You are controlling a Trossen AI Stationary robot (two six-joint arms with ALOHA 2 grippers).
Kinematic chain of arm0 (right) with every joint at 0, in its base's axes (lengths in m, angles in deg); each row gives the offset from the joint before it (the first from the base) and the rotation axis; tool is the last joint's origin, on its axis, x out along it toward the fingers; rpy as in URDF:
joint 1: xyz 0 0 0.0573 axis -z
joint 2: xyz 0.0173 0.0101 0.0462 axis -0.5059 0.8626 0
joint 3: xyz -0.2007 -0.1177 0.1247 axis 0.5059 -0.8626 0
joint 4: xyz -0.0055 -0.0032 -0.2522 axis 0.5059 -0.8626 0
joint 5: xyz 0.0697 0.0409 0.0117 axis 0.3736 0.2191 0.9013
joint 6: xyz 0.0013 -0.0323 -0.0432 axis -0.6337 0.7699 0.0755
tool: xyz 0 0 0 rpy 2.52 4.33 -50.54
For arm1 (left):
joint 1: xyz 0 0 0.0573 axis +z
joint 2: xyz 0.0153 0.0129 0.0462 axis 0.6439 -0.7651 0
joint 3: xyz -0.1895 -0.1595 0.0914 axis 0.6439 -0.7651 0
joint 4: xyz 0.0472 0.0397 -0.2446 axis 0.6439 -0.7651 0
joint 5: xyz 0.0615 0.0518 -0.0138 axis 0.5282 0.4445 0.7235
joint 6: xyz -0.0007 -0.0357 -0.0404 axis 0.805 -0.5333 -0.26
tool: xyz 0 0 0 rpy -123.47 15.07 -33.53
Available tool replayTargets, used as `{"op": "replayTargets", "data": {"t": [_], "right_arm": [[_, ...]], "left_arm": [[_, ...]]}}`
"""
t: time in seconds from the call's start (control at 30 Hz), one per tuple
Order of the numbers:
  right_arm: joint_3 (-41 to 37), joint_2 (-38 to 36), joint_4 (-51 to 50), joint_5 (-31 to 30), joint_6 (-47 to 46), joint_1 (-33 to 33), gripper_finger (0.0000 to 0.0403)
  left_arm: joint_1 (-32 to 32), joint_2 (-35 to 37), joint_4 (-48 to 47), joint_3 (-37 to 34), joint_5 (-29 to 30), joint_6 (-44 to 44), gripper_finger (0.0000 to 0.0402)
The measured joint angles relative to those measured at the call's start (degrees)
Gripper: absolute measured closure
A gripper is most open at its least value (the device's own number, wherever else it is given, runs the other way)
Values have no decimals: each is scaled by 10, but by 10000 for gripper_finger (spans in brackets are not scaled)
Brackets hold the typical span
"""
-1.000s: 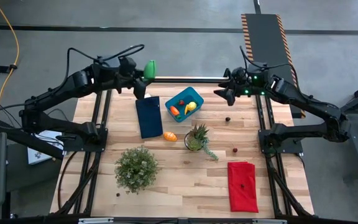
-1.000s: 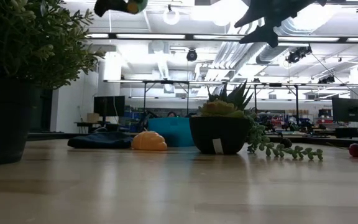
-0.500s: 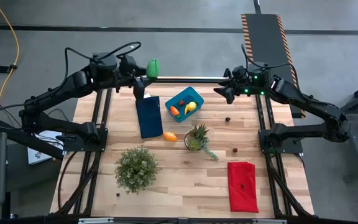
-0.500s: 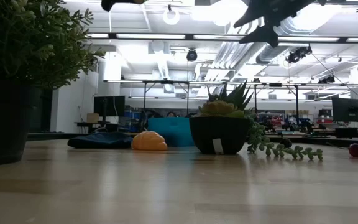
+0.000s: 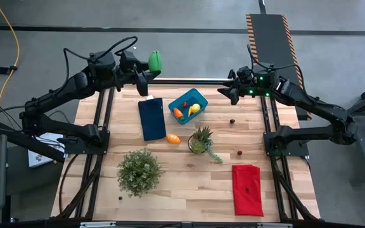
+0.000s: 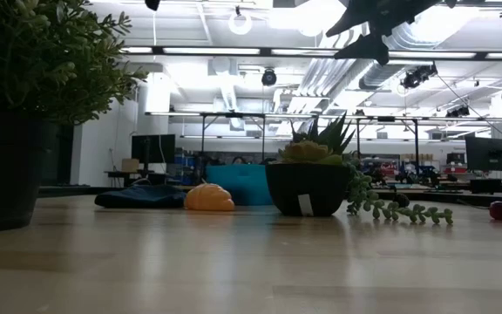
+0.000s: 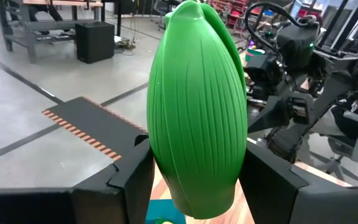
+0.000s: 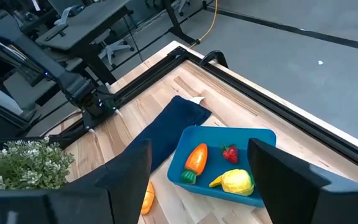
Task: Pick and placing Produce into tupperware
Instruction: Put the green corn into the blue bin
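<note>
The left gripper (image 5: 149, 65), clamped on the green oval (image 5: 154, 61), has drifted farther from the tupperware (image 5: 188, 105), delaying placement.

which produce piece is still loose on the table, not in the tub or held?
The orange oval, lying beside the dark blue cloth. The others sit in the blue tub or the left end effector.

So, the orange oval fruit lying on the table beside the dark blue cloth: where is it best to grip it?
Probably across the narrow middle of the orange oval fruit, from straight above. It lies flat in the open, with the dark blue cloth and spiky potted plant flanking its ends.
</note>
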State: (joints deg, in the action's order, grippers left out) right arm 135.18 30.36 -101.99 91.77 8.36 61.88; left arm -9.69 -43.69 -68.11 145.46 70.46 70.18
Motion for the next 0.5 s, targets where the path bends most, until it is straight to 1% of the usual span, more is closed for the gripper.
{"op": "replayTargets", "data": {"t": [0.17, 0.4, 0.5], "right_arm": [[0, 0, 6, 0, 0, 0, 147], [0, 0, 5, 0, -2, 0, 147], [0, 0, 5, 2, -11, 0, 147]], "left_arm": [[0, -9, 4, 0, 9, 1, 204], [0, -25, 35, 0, 11, 20, 204], [16, -27, 40, 0, -5, 23, 204]]}}
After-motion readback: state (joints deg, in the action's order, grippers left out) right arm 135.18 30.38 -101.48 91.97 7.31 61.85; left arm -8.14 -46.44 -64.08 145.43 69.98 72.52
